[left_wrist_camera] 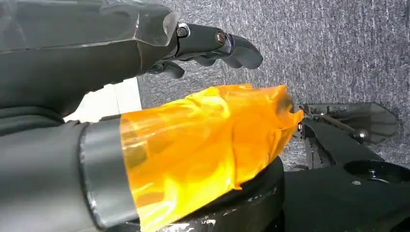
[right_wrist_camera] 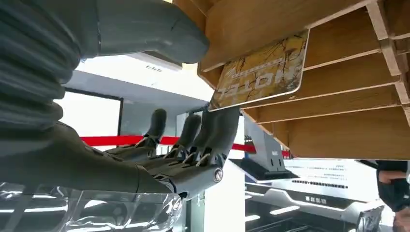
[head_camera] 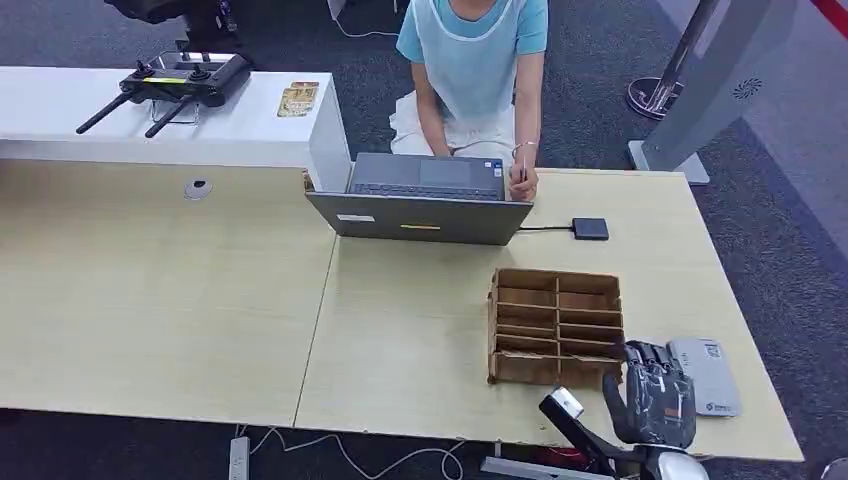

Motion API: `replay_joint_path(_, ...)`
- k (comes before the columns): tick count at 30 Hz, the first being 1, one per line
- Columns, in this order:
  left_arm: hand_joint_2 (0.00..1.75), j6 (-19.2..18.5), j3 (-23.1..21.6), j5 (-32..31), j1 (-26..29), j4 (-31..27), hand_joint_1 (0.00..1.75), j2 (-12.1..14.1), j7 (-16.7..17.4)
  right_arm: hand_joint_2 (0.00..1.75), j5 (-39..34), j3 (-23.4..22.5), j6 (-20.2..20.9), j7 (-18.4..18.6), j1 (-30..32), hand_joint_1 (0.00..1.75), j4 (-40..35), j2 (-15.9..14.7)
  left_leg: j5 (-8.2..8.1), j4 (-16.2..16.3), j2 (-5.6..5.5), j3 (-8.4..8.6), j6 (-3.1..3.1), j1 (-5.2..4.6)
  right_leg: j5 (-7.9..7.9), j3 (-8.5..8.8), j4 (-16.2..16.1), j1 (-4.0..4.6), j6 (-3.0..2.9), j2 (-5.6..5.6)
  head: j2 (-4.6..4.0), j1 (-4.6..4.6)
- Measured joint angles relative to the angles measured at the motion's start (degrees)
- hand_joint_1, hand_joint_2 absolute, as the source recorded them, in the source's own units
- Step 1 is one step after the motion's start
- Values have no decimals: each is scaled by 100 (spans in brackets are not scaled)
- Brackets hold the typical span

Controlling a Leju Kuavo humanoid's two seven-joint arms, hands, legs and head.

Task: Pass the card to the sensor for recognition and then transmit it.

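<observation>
Yellow card (right_wrist_camera: 263, 72), right hand's fingers (right_wrist_camera: 220, 128) touching

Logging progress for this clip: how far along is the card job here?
Late stage. Done: the card has been brought to the wooden slotted box. In hand: the right hand is at the box, fingers touching the card. Left: letting go of the card in the box, drawing the hand away.
</observation>
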Motion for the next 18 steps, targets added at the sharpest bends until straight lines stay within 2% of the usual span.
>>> replay_joint_path(4, 0, 0, 0, -2, 0, 0, 0, -15, 2, 175, 39, -2, -87, -22, 1, 51, 0, 13, 0, 0, 0, 0, 0, 0, 0, 0, 0, 0, 0, 0, 2, 0)
replay_joint_path(6, 0, -2, 0, -13, 0, 0, 0, -17, 11, 175, 41, -4, -140, -31, -3, 45, 0, 37, 0, 0, 0, -1, 0, 0, 0, 1, 0, 0, 0, 0, 2, 0)
replay_joint_path(8, 0, -2, 0, -39, 1, 0, 0, -17, 18, 175, 46, -4, -175, -81, -26, 30, 2, 66, 0, 0, 0, -1, 0, 0, 0, 1, 0, 0, 0, 0, 2, 0)
replay_joint_path(15, 0, 7, 0, -39, -1, 0, 0, -11, -37, 175, 111, -4, -205, -177, -173, 28, 61, 155, 1, 0, -1, 0, 0, 0, 0, 1, 1, 0, 0, -1, 2, 0)
replay_joint_path(18, 0, 7, 0, -39, -2, 0, 0, -11, -39, 175, 114, -4, -214, -184, -192, 35, 85, 168, 0, 0, 0, 0, 0, 0, 0, 1, 1, 0, 0, 0, 0, 0)
